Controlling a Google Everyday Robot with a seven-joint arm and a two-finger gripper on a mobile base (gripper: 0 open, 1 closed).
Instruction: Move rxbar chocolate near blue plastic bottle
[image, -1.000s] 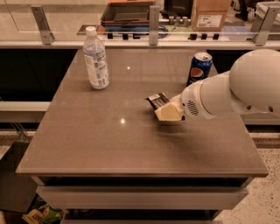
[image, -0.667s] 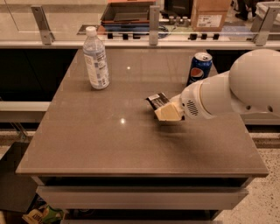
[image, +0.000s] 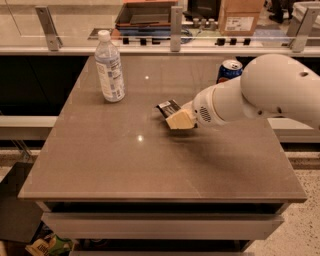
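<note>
1. The gripper (image: 179, 120) sits low over the middle of the table (image: 125, 165), at the end of a thick white arm (image: 260, 90) that reaches in from the right
2. The rxbar chocolate (image: 168, 107) is at the gripper's tip: a small black wrapper with its far end sticking out toward the upper left and its near end hidden behind the tan tip
3. The jaws are closed on the bar
4. The blue plastic bottle (image: 109, 67) stands upright near the table's far left part, white cap on top, well apart from the bar, with bare tabletop between them
5. A blue can (image: 229, 70) stands upright at the far right of the table, partly hidden behind the arm
6. Behind the table runs a counter rail, with a cardboard box (image: 239, 15) beyond it
</note>
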